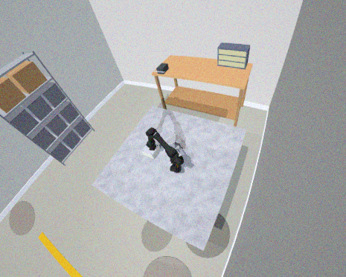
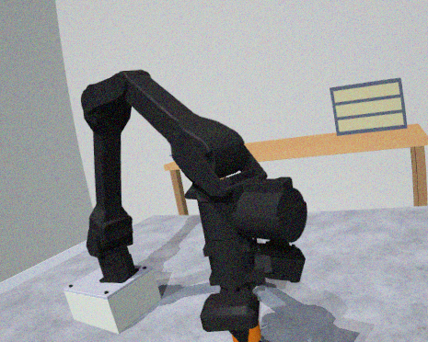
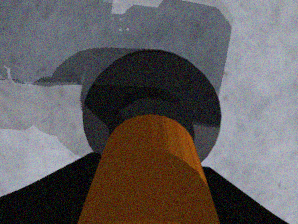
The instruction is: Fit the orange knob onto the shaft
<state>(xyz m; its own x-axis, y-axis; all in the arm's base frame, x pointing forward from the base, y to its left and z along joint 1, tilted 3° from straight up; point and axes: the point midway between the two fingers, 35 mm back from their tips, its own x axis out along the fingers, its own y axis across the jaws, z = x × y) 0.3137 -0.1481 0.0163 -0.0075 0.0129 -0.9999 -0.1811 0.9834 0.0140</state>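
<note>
The orange knob is held between the two dark fingers of my gripper, which is shut on it. In the wrist view the knob's far end overlaps the middle of the dark round pedestal, and a darker ring or shadow shows around that end. The shaft is hidden behind the knob, and so is its flat side. I cannot tell how far down on the shaft the knob sits. In the exterior view the knob is cut off by the bottom edge and the pedestal is out of view.
The arm's white base box stands on the grey-white mat. A wooden workbench with a drawer unit stands behind. A tilted rack is at the left.
</note>
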